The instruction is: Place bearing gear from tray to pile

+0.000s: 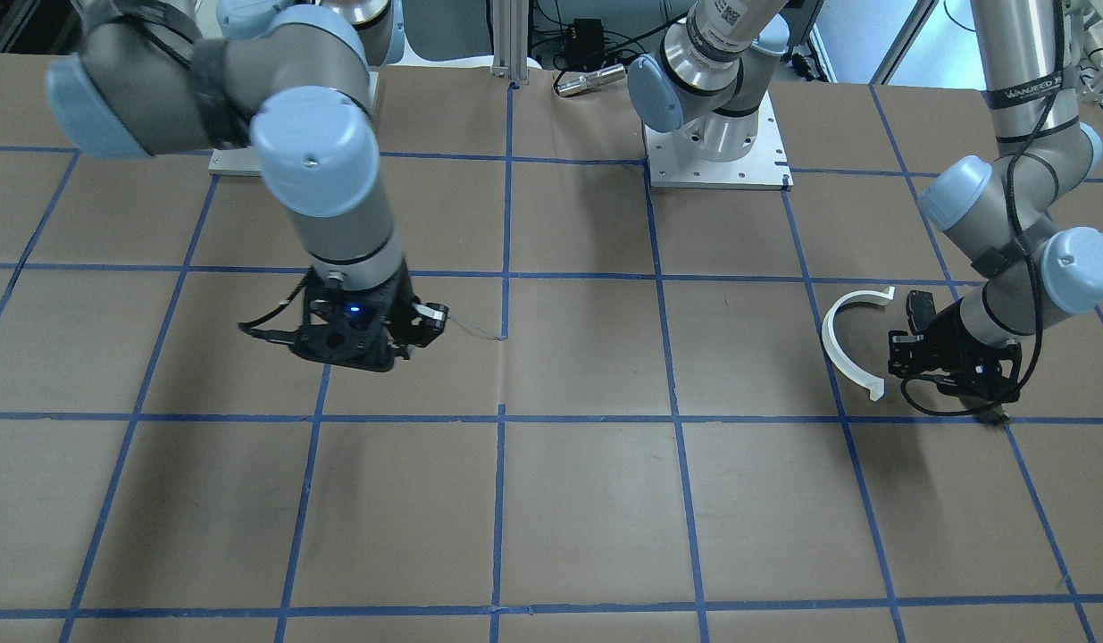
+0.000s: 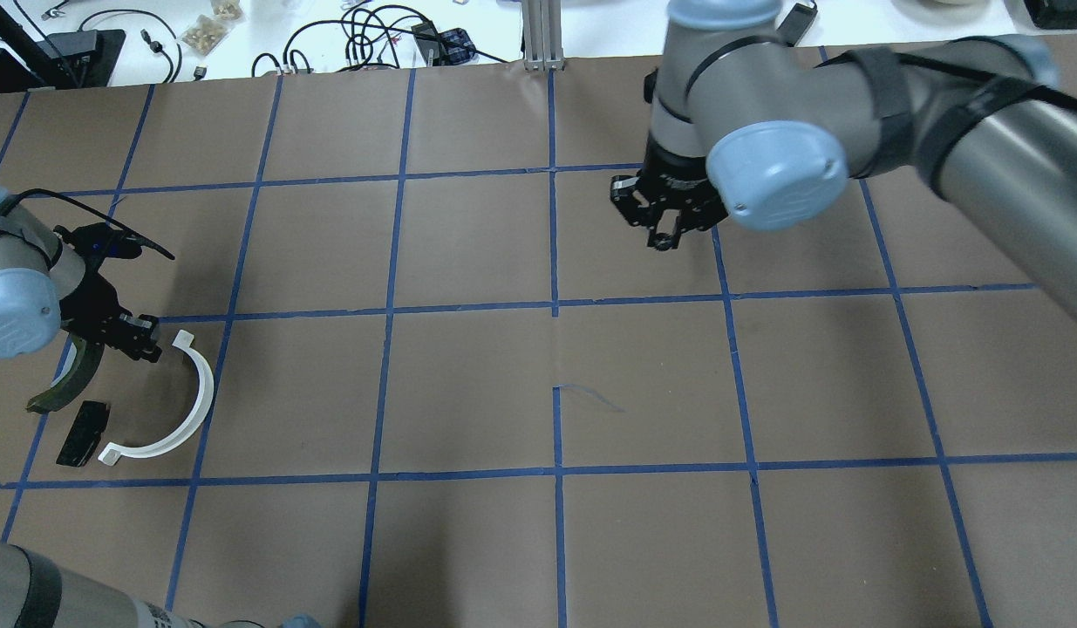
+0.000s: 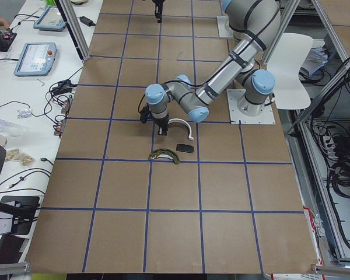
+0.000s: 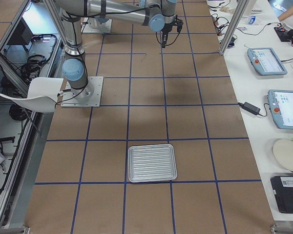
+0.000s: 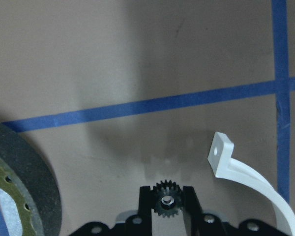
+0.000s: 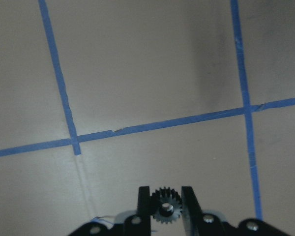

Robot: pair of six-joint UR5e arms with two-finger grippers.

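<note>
We saw left gripper point(image 5: 167, 192) pinching a black gear point(image 5: 167, 200) by the white arc point(image 5: 248, 173), right gripper point(image 6: 166, 194) pinching a second gear point(image 6: 167, 207).

brown paper table point(image 2: 468, 392) with a blue tape grid point(image 2: 468, 307), white half-ring arc point(image 2: 202, 397), black pad point(image 2: 83, 433), dark olive shoe point(image 2: 71, 381), ribbed silver tray point(image 4: 152, 163), blackish bearing gear point(image 5: 167, 199)

Only legible txt: "WANJEED" on L arm's strap point(image 1: 1026, 92).
</note>
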